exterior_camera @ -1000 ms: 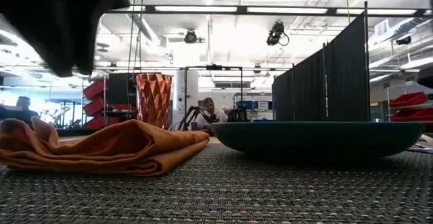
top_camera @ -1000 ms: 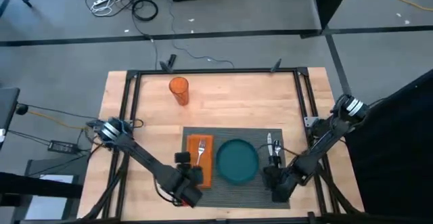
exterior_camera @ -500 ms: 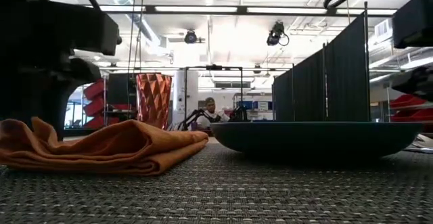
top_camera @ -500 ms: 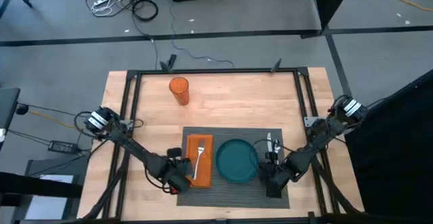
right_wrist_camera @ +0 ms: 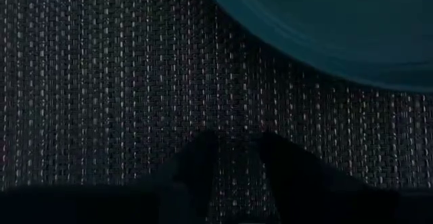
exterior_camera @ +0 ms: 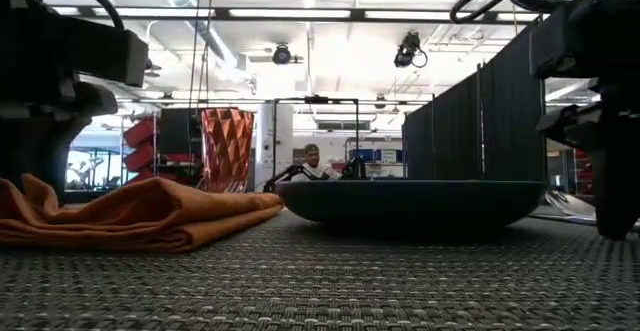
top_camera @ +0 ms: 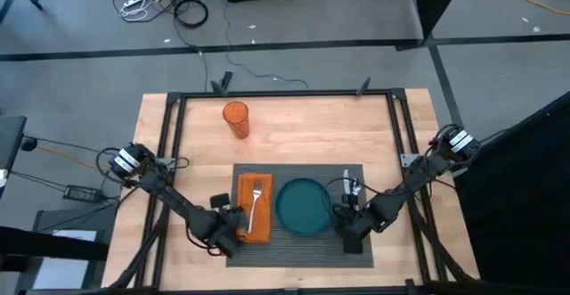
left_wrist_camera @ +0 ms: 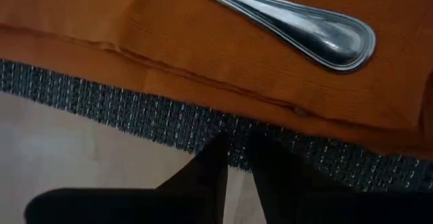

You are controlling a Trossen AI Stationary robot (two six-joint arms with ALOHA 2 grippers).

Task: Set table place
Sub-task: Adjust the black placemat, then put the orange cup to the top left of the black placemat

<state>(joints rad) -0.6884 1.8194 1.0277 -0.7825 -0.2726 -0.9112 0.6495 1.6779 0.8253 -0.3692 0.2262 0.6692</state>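
Observation:
The dark grey ribbed placemat (top_camera: 294, 246) lies flat on the wooden table (top_camera: 187, 135). On it are an orange napkin (top_camera: 248, 215) with a fork (top_camera: 256, 199) on top, a teal plate (top_camera: 303, 208), and cutlery (top_camera: 351, 191) to the plate's right. My left gripper (top_camera: 223, 231) is shut at the mat's left edge, beside the napkin. Near the mat's near right part, by the plate (right_wrist_camera: 338, 28), my right gripper (top_camera: 350, 235) is shut. My left gripper comes down from above with its shut fingertips (left_wrist_camera: 216, 158) on the placemat's left edge strip (left_wrist_camera: 169, 126), between napkin and bare wood. Whether it pinches that edge or only presses on it, I cannot tell. The mat stays flat. My right gripper points down with its shut fingertips (right_wrist_camera: 270, 146) against the placemat's weave (right_wrist_camera: 238, 126), just short of the plate's rim. The mat lies flat under them.
An orange cup (top_camera: 235, 117) stands on the bare wood at the far left, behind the mat. A black metal frame (top_camera: 285, 93) edges the table. Bare wood lies left, right and beyond the mat. In the low view a person shows in the room far behind.
Both grippers have gone toward the table's left and far edges. The placemat has slid flat with them the same way, carrying napkin, fork, plate and cutlery, which kept their places on it.

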